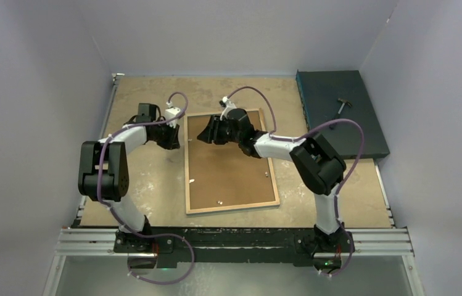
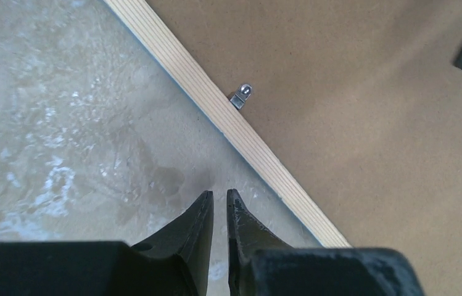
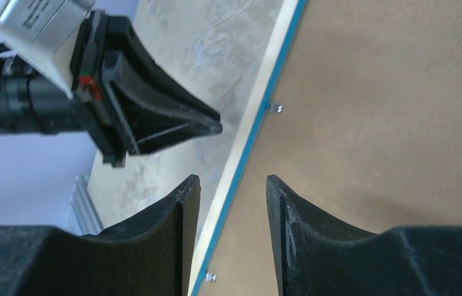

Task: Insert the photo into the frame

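Tabletop (image 1: 145, 185), sandy and mottled, carried all items. Frame (image 1: 231, 207) lay flat at its centre, pale wood back upward, a blue face edge showing along its left side. Backing board (image 1: 228, 176), plain brown, filled the frame. Dark teal slab (image 1: 321, 92) sat at the far right corner, well apart. Right end effector (image 3: 233, 179) hovered released, fingers spread over the backing board just inside the frame's left rail. Left end effector (image 2: 219, 194) hung over bare tabletop just beside that rail, fingers nearly clenched, empty. Hammer (image 1: 343, 106) rested on the slab. Metal clip (image 2: 242, 94) sat against the rail's inner edge.
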